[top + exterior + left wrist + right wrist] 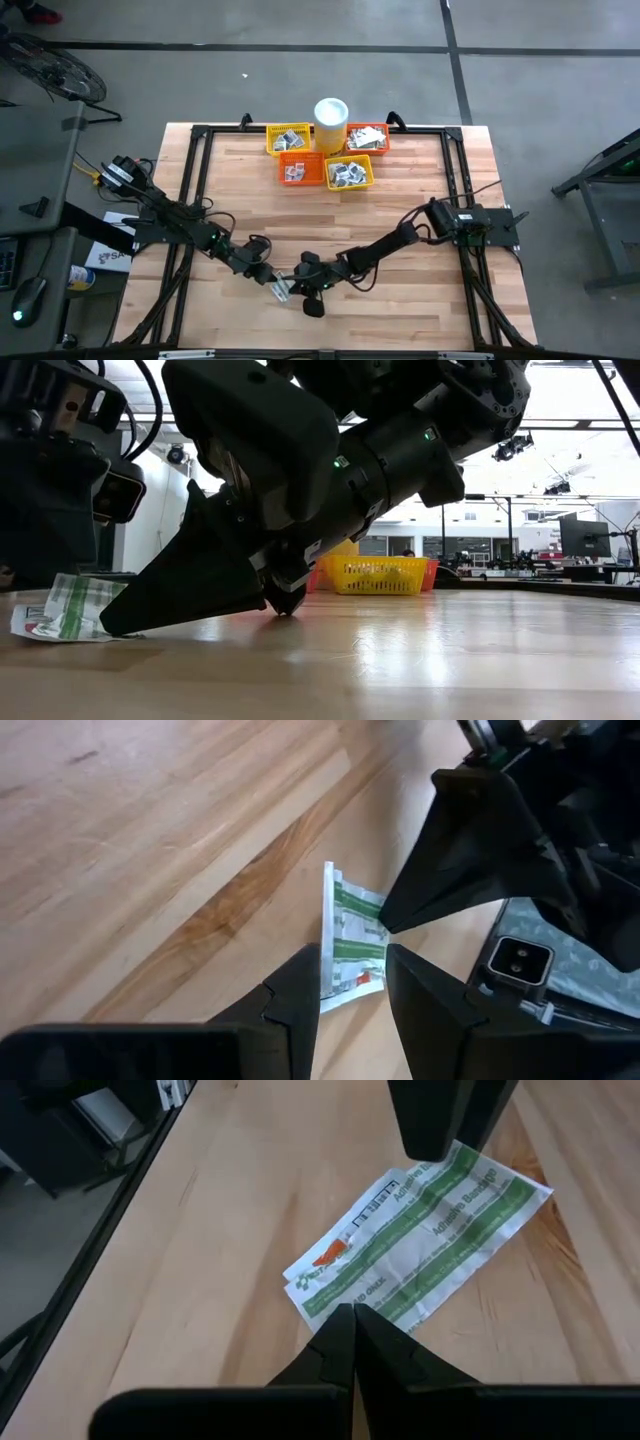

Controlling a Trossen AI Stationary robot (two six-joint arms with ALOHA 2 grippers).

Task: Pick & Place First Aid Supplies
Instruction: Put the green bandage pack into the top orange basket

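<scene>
Left gripper (350, 995): fingers spread, low over the wood table (420, 210) near its front edge, straddling one end of a single adhesive bandage packet (352, 942). The packet is white with green stripes and is tilted and bent up off the wood. Its near end sits in the gap between the two fingers; I can't tell whether either finger touches it.

Right gripper (354, 1328): fingers pressed together, the packet's edge pinched between them. Its tip points at the opposite side of the same packet, right at the packet's edge.

The two grippers face each other with the one packet between them.

Outward, well apart at the table's far edge: four mesh baskets in a cluster, counted as two yellow (yellow basket (287, 139), second yellow basket (349, 173)) and two orange (orange basket (300, 168), second orange basket (368, 137)). Each holds a pile of small packets, too small to count. One white cylindrical cup (331, 123) stands among them.
</scene>
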